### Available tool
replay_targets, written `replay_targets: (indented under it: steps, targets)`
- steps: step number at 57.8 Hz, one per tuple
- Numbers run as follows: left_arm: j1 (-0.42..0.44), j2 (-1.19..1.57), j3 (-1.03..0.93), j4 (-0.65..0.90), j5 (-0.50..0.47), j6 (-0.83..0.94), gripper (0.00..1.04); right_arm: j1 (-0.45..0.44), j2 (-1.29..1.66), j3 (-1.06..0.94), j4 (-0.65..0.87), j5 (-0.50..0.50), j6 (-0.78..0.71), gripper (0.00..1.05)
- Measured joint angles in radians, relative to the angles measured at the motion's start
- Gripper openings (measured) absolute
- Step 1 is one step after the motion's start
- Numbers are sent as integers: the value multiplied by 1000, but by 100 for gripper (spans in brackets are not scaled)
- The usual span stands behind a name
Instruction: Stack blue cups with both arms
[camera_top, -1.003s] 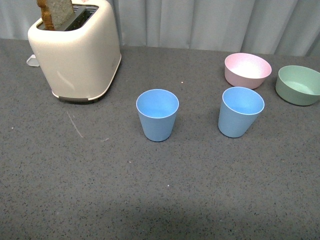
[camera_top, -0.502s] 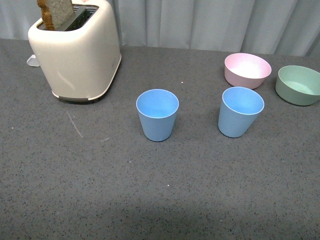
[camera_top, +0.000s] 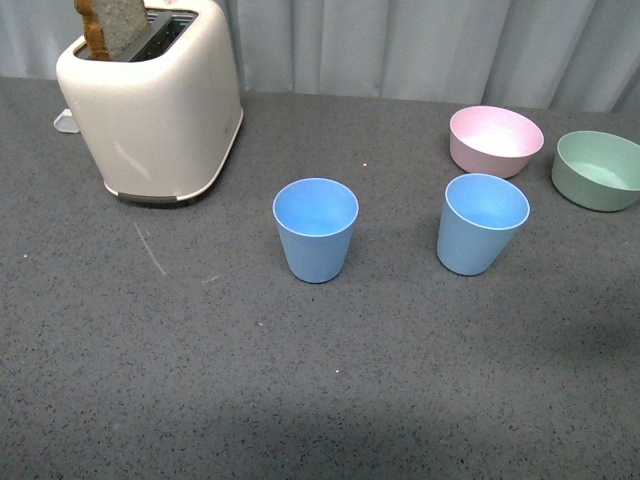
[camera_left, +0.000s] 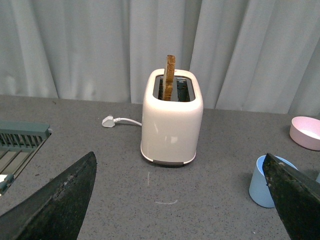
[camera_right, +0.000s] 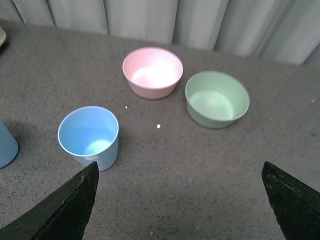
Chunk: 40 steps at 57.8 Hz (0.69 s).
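Observation:
Two light-blue cups stand upright on the grey table in the front view: one in the middle (camera_top: 315, 230), one to its right (camera_top: 482, 223). Neither arm shows in the front view. In the left wrist view my left gripper (camera_left: 180, 210) is open and empty above the table, and the middle cup (camera_left: 260, 182) stands partly hidden behind one of its fingers (camera_left: 295, 200). In the right wrist view my right gripper (camera_right: 180, 205) is open and empty. The right cup (camera_right: 90, 136) stands ahead of it near one finger (camera_right: 65, 210), and the other cup's edge (camera_right: 6, 145) shows at the frame border.
A cream toaster (camera_top: 150, 100) with toast in it stands at the back left; its plug (camera_left: 108, 121) lies to its left. A pink bowl (camera_top: 495, 140) and a green bowl (camera_top: 598, 170) sit at the back right. A grey rack (camera_left: 20, 145) shows at the left wrist view's edge.

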Motion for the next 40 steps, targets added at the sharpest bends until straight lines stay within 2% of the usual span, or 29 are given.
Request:
replay_targets:
  steps: [17,31,40]
  targets:
    - [0,0,0,0,0,0,98,58,483,401,-229,-21,184,95]
    - [0,0,0,0,0,0,98,92,666,577,-324,-14,269,95]
    - [0,0,0,0,0,0,98,99,740,643,-364,-11,305,74]
